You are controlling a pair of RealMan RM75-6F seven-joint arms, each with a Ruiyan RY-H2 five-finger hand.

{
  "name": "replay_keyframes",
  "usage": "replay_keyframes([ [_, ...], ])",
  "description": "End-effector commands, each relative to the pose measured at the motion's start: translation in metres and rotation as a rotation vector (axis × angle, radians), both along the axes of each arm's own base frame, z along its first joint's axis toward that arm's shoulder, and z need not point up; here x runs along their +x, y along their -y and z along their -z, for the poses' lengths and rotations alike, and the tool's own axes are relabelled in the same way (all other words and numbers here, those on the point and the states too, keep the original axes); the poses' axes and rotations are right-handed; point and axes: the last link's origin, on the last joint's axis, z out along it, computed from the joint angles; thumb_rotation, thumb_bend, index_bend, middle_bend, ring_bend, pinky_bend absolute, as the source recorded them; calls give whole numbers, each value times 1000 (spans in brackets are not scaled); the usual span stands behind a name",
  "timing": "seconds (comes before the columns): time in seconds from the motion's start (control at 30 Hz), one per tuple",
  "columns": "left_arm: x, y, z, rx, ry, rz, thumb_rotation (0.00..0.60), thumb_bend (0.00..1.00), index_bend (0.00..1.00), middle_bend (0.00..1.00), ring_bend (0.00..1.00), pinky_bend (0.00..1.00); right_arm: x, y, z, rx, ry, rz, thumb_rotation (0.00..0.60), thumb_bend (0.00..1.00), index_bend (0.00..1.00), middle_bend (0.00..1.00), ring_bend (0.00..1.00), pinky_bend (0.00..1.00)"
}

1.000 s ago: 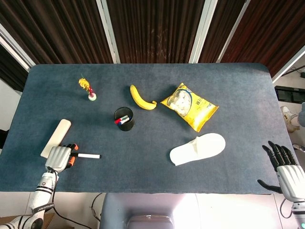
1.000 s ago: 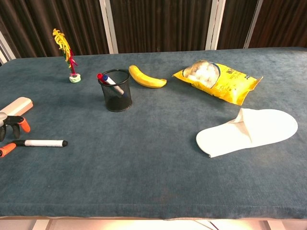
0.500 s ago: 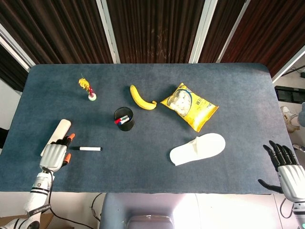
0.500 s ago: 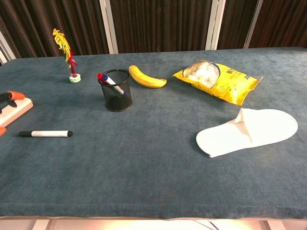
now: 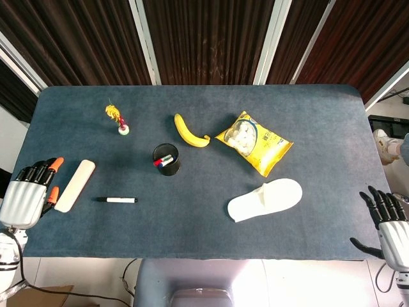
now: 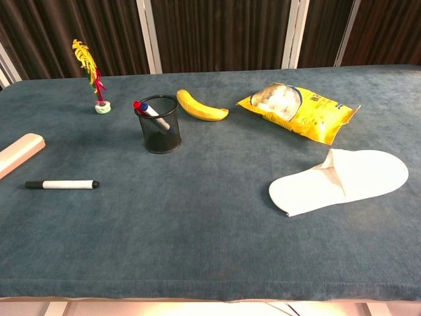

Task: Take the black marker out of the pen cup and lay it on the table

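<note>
The black marker (image 5: 117, 200) (image 6: 62, 185) lies flat on the blue table, white-bodied with black ends, at the front left. The black mesh pen cup (image 5: 166, 159) (image 6: 160, 124) stands upright near the middle, with a red and a blue marker still inside. My left hand (image 5: 27, 194) is raised above the table's left side, holding nothing, fingers loosely apart; the chest view does not show it. At the front right corner, my right hand (image 5: 390, 223) is off the table with spread fingers and nothing in it.
A pale pink flat case (image 5: 75, 185) (image 6: 20, 153) lies between my left hand and the marker. A banana (image 5: 189, 131), a yellow snack bag (image 5: 254, 142), a white slipper (image 5: 266, 199) and a small feather toy (image 5: 117, 119) lie on the table (image 5: 192, 230).
My left hand let go of the marker and rose, leaving the chest view. The marker shifted slightly and now lies still. My right hand barely moved.
</note>
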Motion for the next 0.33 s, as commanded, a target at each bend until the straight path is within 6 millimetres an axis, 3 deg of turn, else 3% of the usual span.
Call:
replay_keyframes([
  [0.03,-10,15,-3,-39,28,-26,600,562,148,149,187,305,1,-2,-2,-15,-3,-4,600,184,107,53,16,155],
  [0.33,-20,21,4,-109,54,-94,600,555,148,149,185,305,1,-5,-2,-17,2,-6,600,184,108,53,16,155],
])
